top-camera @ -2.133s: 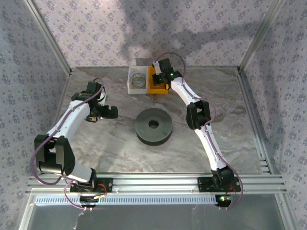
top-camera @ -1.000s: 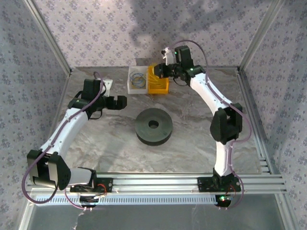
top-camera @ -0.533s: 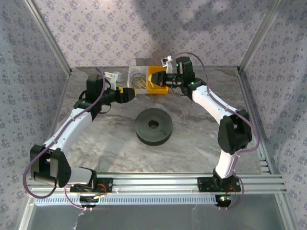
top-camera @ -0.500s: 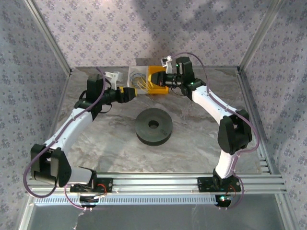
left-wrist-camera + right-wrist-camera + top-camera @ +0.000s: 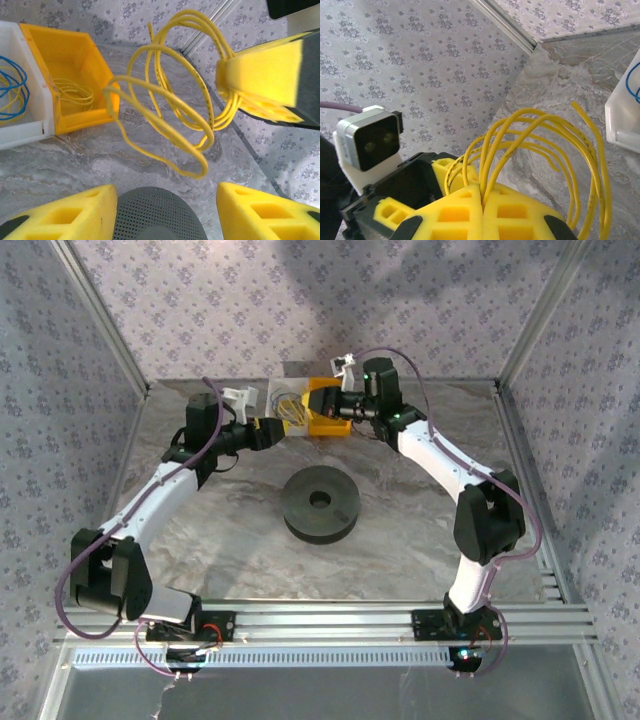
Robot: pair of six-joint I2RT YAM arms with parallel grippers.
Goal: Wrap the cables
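The right fingers (image 5: 455, 215) were clamped shut on the wire (image 5: 197, 167), its loops hanging free above the worktop (image 5: 60, 165). The left fingers (image 5: 65, 215) stood half apart, empty, near them. It looked light and springy, best taken at a loop beside the clamp.

Grey marble-pattern tabletop (image 5: 200, 540); lilac floral wallpaper walls (image 5: 200, 300); aluminium rails (image 5: 330, 620) along near edge.

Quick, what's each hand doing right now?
Left hand: open, holding nothing.
Right hand: closed on the yellow wire.
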